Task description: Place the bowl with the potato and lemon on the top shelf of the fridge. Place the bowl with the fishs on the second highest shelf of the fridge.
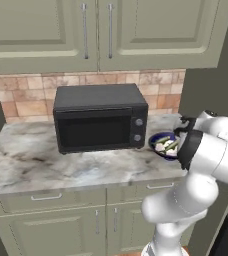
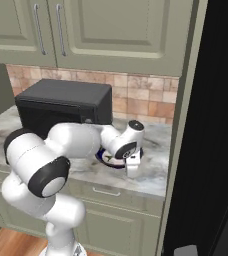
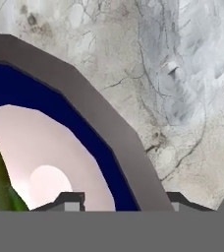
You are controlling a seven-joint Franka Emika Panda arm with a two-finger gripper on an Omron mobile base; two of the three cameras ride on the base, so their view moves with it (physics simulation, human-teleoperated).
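My two base views flank the microwave (image 1: 100, 117), sharing it; my hand view looks down close beside it.

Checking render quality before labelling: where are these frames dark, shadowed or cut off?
Left base view: evenly lit, soft; the arm crops the blue-rimmed bowl. Right base view: right side nearly black. Hand view: bowl rim huge and cropped, small shadows on the counter.
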